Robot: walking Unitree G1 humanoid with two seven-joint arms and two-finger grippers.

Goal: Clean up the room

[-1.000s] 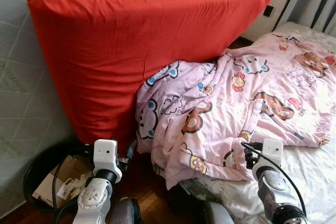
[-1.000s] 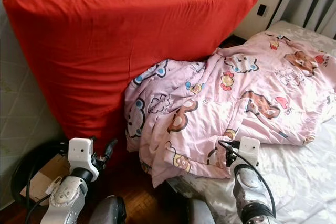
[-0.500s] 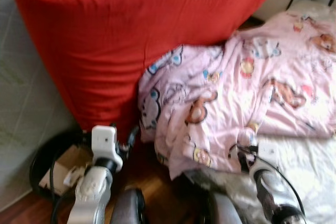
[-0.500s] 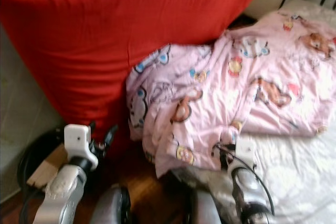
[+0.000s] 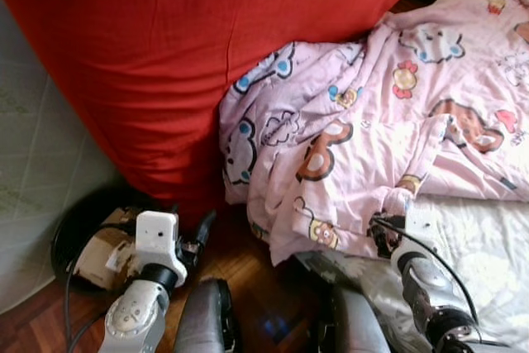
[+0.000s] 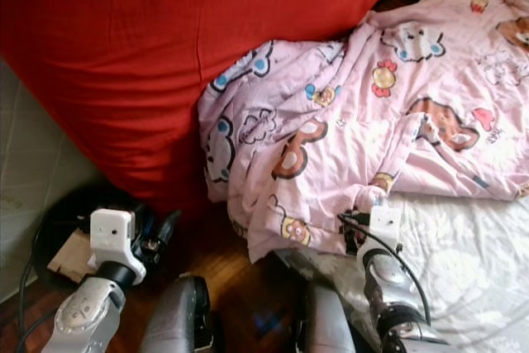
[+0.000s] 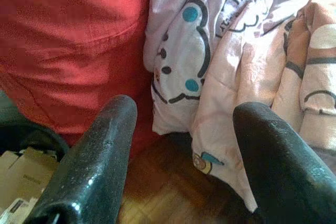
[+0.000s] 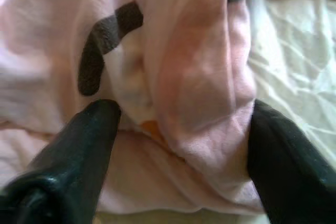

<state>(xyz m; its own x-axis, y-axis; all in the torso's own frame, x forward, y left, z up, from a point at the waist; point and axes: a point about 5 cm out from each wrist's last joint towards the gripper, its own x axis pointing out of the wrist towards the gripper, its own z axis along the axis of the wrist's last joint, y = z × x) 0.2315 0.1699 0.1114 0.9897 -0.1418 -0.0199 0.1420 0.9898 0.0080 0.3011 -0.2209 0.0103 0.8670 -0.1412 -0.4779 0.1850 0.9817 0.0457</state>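
We see right gripper (image 8: 178,129) fingers spread around fold of pink cartoon-print blanket (image 5: 388,121); left gripper (image 7: 178,145) fingers apart, empty, near big red cushion (image 5: 190,47).

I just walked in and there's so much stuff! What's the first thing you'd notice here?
The huge red cushion leaning up at the back grabs the eye first. Beside it, a pink cartoon blanket spills off the white bed sheet and hangs toward the wooden floor. The right gripper is open around a fold of that blanket, and the left gripper is open near the blanket's hanging edge, next to a black bin holding cardboard.
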